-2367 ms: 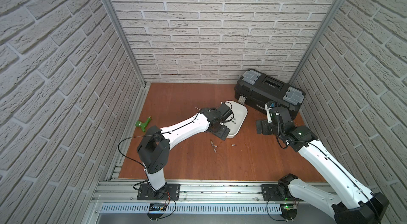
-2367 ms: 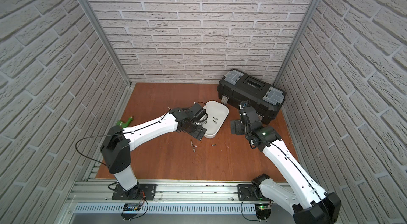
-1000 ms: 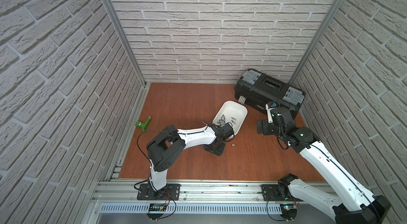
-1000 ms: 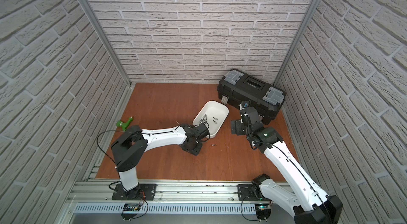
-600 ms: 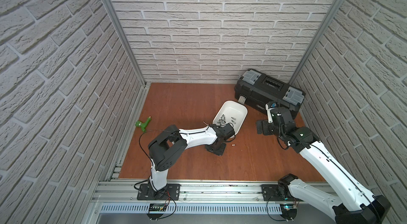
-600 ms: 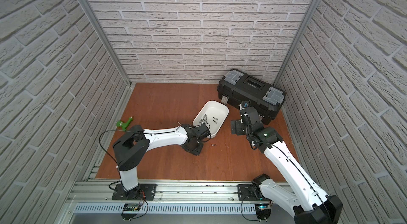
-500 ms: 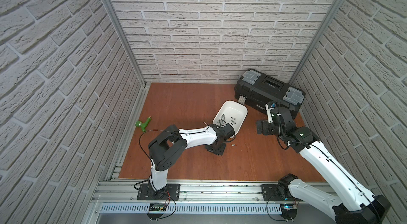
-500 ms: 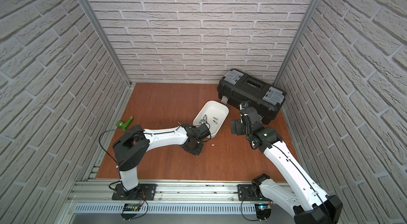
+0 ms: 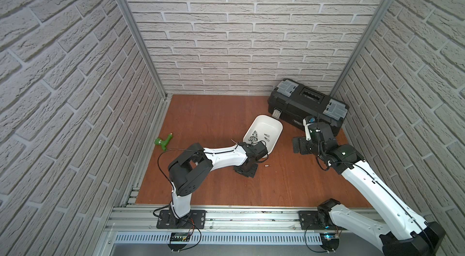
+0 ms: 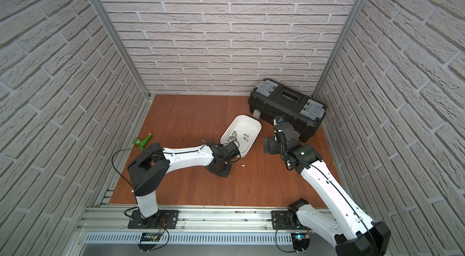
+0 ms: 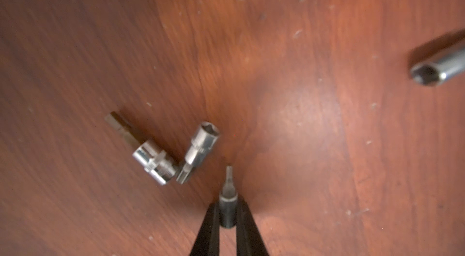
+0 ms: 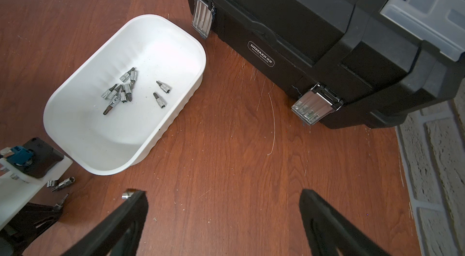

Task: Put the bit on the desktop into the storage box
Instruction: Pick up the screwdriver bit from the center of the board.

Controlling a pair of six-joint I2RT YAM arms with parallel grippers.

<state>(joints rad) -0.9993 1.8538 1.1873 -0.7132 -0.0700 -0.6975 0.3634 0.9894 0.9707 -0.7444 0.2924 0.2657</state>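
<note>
Top views, both alike, show the left gripper set low on the reddish-brown wood-grain desktop, just in front of the shallow white plastic storage box, which holds a scatter of small metal bits. One short silver bit lies loose on the board beside that gripper. The right gripper hangs near the big black toolbox.

Left wrist view: the black jaws are pinched narrow on a slim dark-shanked screwdriver bit, tip towards the board; whether it touches I cannot tell. Two chrome socket bits lie touching each other just beside it. The hold sits at the bit's rear end, so it could pivot or slip out on the lift, or the tip could knock the neighbours away.

Right wrist view: the right gripper's jaws stand wide apart with nothing between them, over bare board. The box's near wall rises between the left gripper and the pile, so a low carry might clip the rim and shift the box.
</note>
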